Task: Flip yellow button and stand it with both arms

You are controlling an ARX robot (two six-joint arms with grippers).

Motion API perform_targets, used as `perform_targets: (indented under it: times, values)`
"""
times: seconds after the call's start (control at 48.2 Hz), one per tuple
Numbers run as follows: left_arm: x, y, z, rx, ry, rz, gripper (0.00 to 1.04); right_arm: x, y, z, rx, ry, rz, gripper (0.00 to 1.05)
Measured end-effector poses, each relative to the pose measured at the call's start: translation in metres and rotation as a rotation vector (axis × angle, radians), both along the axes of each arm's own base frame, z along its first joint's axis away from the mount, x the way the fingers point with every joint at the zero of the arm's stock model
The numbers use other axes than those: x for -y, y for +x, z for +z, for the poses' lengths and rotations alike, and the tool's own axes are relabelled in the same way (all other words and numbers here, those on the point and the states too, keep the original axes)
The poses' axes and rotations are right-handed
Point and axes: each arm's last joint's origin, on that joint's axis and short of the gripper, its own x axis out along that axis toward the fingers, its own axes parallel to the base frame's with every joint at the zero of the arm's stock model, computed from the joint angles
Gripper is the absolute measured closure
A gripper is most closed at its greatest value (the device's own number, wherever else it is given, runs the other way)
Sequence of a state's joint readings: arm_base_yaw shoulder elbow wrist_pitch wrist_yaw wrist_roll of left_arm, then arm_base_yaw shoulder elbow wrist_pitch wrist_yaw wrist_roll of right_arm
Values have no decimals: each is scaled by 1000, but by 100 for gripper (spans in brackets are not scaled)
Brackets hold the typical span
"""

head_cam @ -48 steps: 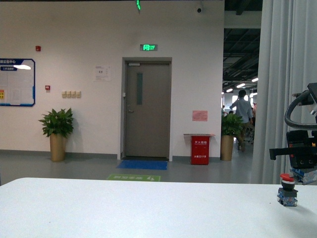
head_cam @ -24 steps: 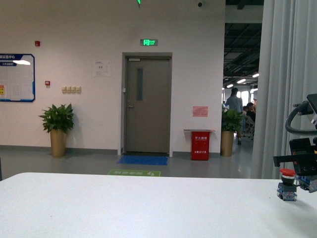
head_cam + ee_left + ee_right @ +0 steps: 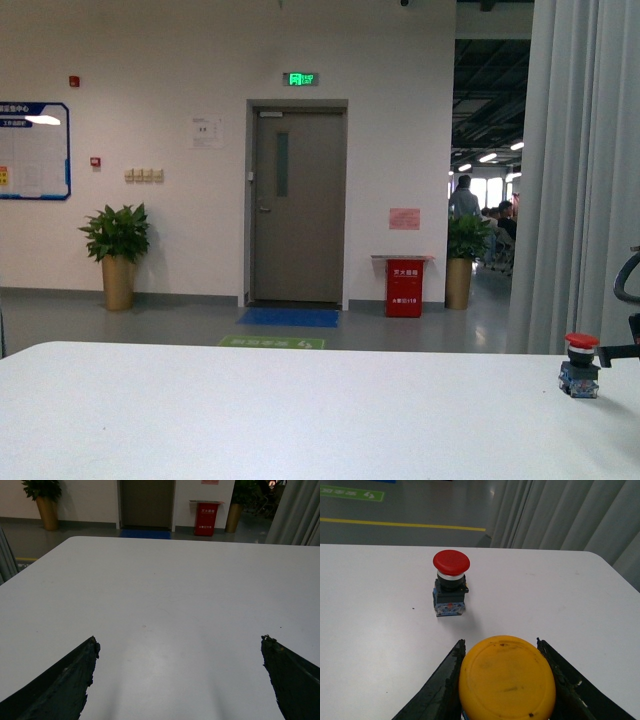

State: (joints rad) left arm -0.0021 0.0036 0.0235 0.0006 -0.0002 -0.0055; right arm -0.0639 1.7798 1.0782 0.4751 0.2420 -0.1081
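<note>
The yellow button (image 3: 506,677) fills the near part of the right wrist view, its round yellow cap facing the camera; its body is hidden behind the cap. My right gripper (image 3: 500,641) is shut on the yellow button, one black finger pressed against each side of the cap, above the white table (image 3: 370,630). In the front view only a sliver of the right arm (image 3: 630,350) shows at the right edge, and the yellow button is out of sight there. My left gripper (image 3: 178,641) hangs open over bare table (image 3: 165,580), nothing between its fingers (image 3: 65,680).
A red-capped button (image 3: 451,582) stands upright on the table just beyond the right gripper, also seen as the red-capped button (image 3: 579,365) near the table's right end. Grey curtains (image 3: 560,510) hang past the table's rounded corner. A door and potted plants lie far behind.
In the front view the right arm has drawn off to the right, leaving only a sliver in sight. The red-capped button stays standing where it was.
</note>
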Motion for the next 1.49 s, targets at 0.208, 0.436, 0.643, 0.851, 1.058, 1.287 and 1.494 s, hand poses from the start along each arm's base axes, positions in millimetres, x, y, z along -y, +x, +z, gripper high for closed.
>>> perform_targets:
  times: [0.208, 0.436, 0.643, 0.851, 1.058, 1.287, 1.494]
  values:
    - [0, 0, 0, 0, 0, 0, 7, -2, -3, -15, -42, -1, -4, 69]
    - [0, 0, 0, 0, 0, 0, 7, -7, -4, -27, -77, -1, 1, 69]
    - [0, 0, 0, 0, 0, 0, 7, -10, -3, -31, -87, -3, 3, 69]
    - [0, 0, 0, 0, 0, 0, 7, -13, 0, -33, -95, -4, 6, 69]
    - [0, 0, 0, 0, 0, 0, 7, -15, 5, -31, -96, -6, 3, 69]
    - [0, 0, 0, 0, 0, 0, 7, -14, 10, -29, -96, -5, -5, 69]
    - [0, 0, 0, 0, 0, 0, 7, -15, 11, -29, -99, 11, -16, 69]
